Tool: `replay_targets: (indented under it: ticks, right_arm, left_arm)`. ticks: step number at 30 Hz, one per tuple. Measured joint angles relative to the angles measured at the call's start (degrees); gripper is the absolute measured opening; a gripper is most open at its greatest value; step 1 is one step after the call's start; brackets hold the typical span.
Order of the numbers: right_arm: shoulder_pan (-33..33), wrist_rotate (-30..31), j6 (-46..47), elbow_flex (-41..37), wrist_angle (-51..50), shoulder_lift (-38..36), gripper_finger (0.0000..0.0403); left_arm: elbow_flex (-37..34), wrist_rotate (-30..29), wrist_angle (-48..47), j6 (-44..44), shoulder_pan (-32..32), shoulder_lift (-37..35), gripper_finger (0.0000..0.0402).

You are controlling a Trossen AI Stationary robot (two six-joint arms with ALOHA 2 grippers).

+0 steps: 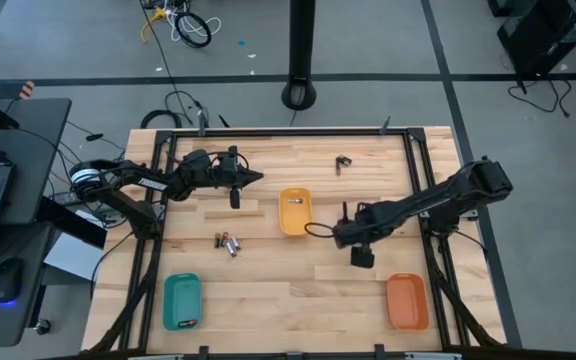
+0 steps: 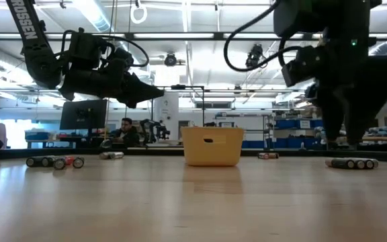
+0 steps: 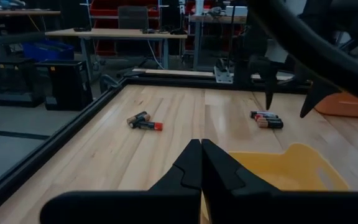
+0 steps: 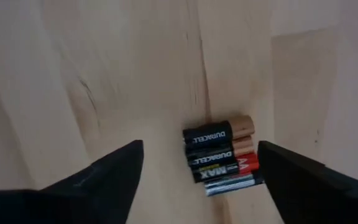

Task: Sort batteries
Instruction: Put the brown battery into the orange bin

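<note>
right claw (image 4: 197,171) spread wide over batteries (image 4: 219,155), touching nothing, left claw (image 3: 201,163) pressed together, empty

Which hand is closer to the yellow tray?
The right hand, open, sits just beside the yellow tray, over some batteries. The left hand, shut, hovers a little farther off, past the tray's far corner.

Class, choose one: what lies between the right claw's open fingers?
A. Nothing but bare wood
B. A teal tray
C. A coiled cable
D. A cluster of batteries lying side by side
D: the right claw stands open above a cluster of batteries lying side by side on the table.
</note>
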Motion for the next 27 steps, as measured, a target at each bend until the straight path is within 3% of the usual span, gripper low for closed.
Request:
replay_targets:
  ticks: [5, 13, 27]
  right_arm:
    - [-1.62, 0.28, -6.38, -0.02, 0.09, 1.08, 0.0351]
    - [-3.76, 0.96, -13.46, -0.07, 0.95, 5.2, 0.035]
    - [-5.16, -1.34, -15.98, -0.21, 2.85, 7.92, 0.0344]
  left_arm:
    - [0.0, -0.1, -0.11, -0.01, 0.0, -0.01, 0.0006]
    - [0.0, -0.2, -2.4, 0.41, 0.0, -0.02, 0.0006]
    - [0.0, -1.2, -3.48, 1.51, -0.06, -0.02, 0.0006]
